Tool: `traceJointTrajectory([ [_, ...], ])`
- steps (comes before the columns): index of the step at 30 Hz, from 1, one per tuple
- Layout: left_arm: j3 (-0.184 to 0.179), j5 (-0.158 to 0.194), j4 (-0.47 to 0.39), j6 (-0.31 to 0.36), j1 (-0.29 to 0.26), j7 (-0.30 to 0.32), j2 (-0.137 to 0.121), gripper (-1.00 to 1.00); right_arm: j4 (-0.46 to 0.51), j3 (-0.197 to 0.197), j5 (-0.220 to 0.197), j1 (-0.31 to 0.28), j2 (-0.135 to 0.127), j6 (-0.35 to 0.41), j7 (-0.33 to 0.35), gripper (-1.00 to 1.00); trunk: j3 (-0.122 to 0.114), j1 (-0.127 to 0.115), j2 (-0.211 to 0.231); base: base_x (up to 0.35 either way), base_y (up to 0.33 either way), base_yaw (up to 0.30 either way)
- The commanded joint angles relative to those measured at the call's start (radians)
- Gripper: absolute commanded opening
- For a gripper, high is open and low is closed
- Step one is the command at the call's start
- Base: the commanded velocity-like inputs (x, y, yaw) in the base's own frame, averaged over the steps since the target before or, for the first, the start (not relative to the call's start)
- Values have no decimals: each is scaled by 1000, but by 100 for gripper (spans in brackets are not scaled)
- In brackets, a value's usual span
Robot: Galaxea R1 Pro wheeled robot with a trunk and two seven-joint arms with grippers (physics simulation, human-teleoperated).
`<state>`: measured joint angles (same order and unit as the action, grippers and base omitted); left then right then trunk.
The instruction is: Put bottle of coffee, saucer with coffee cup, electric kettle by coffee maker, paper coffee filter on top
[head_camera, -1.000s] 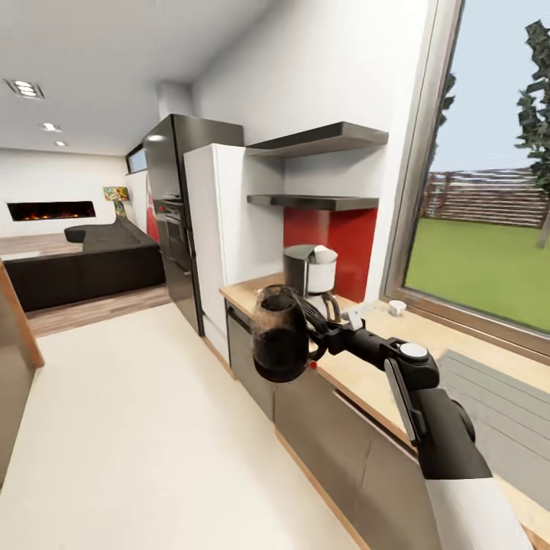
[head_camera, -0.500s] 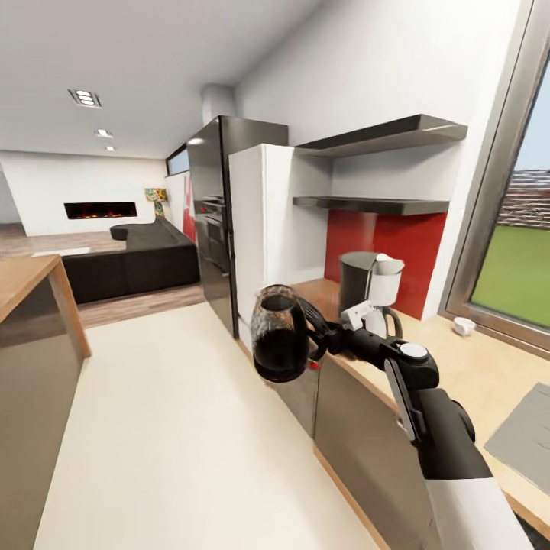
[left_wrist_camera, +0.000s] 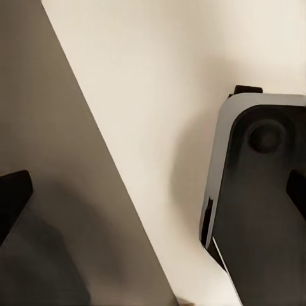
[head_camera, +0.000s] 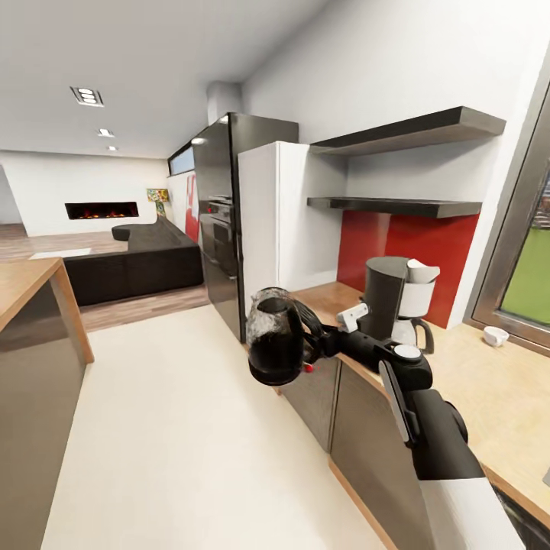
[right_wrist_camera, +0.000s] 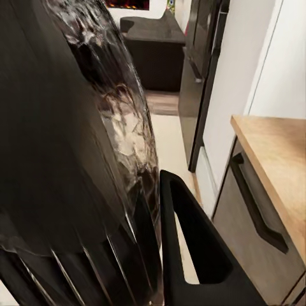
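Over the last second the whole head view swings left and closes in along the counter: the window slides out to the right edge, and the coffee maker (head_camera: 399, 299) now stands larger and further right, so it is the camera that moves, not the things. The right gripper (head_camera: 315, 341) keeps its place in the view, its fingers closed on the looped handle of the electric kettle (head_camera: 273, 337), which hangs tilted out over the floor to the left of the kitchen countertop (head_camera: 489, 397), near its corner and not yet above the wood. The coffee cup (head_camera: 496, 335) sits far right by the window. The left gripper's fingertips (left_wrist_camera: 14, 194) show dark at the edges of its wrist view, spread wide with nothing between them. The robot seems to be carrying the kettle in; what remains is to bring it right, over the counter, and set it down beside the coffee maker.
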<state>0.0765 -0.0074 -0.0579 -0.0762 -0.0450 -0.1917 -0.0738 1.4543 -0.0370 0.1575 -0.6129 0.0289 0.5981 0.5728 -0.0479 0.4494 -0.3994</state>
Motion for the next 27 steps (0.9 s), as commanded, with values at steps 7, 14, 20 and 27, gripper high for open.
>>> traceJointTrajectory([
  [7,5,1,1,-4,-1,0,0,100,-4,1,6,-1,3,2,7,-100,0,1,-1,235,167,0],
  [14,5,1,1,-4,0,0,0,100,-5,2,6,-1,3,2,7,-100,0,1,-1,276,209,0],
  [20,5,1,1,-4,0,0,0,100,-5,2,7,-1,3,2,7,-100,0,1,-1,280,212,0],
  [27,5,1,1,-4,-1,0,0,100,-5,2,7,-1,3,2,7,-100,0,1,-1,281,212,0],
])
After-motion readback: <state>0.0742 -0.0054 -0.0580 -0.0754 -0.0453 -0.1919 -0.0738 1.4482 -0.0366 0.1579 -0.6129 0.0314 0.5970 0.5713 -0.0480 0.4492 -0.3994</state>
